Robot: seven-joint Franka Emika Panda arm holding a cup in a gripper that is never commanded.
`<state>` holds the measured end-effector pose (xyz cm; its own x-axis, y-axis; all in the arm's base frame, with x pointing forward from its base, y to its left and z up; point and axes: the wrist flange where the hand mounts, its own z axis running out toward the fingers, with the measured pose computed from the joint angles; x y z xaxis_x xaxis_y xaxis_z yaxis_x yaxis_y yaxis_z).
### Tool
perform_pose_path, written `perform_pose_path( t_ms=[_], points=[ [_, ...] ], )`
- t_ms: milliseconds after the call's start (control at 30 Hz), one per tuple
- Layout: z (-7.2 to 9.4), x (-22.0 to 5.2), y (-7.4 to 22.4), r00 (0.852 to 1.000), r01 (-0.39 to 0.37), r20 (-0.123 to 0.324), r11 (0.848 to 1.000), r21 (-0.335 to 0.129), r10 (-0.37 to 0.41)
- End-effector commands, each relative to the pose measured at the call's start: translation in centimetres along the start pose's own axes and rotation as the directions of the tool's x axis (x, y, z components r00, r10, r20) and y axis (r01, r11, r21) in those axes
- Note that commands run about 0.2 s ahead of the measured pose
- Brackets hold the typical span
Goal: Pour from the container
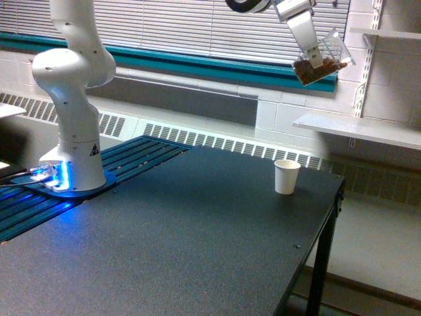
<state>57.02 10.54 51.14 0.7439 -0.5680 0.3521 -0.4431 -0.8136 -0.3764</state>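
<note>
Pinching the tilted container (pixel 320 60), the end effector (pixel 317 54) is held high above the paper cup (pixel 287 176) near the tabletop's (pixel 197 250) far edge; granules may scatter past it.

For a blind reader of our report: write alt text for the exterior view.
A robot gripper holds a clear plastic cup of brown granular bits, tilted, high above a dark table. A white paper cup stands upright on the table below, near its far edge. The arm's white base sits at the exterior view's left.
</note>
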Motion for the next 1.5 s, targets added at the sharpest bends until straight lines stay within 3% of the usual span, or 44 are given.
perform_pose_path(
  t_ms=[33,233,600,833,900,1167,1333,1400,1500],
  points=[
    [-0.3,-1.5,-2.0,0.999,0.032,0.022,0.999,0.031,-0.033],
    [-0.1,-2.3,-2.3,0.999,0.035,0.006,0.999,0.028,-0.035],
    [0.8,-5.4,-2.5,0.993,0.119,0.011,0.992,0.033,-0.119],
    [1.9,-8.3,-2.1,0.978,0.197,0.059,0.980,0.040,-0.199],
    [2.2,-8.7,-2.2,0.964,0.243,0.093,0.968,0.062,-0.248],
    [3.5,-12.0,-1.6,0.939,0.317,0.124,0.947,0.045,-0.320],
    [4.4,-14.0,-1.3,0.927,0.344,0.150,0.939,0.023,-0.343],
    [5.2,-15.3,-1.1,0.929,0.321,0.186,0.946,0.030,-0.321],
    [5.9,-16.1,-0.7,0.921,0.335,0.202,0.942,0.026,-0.334]
  ],
)
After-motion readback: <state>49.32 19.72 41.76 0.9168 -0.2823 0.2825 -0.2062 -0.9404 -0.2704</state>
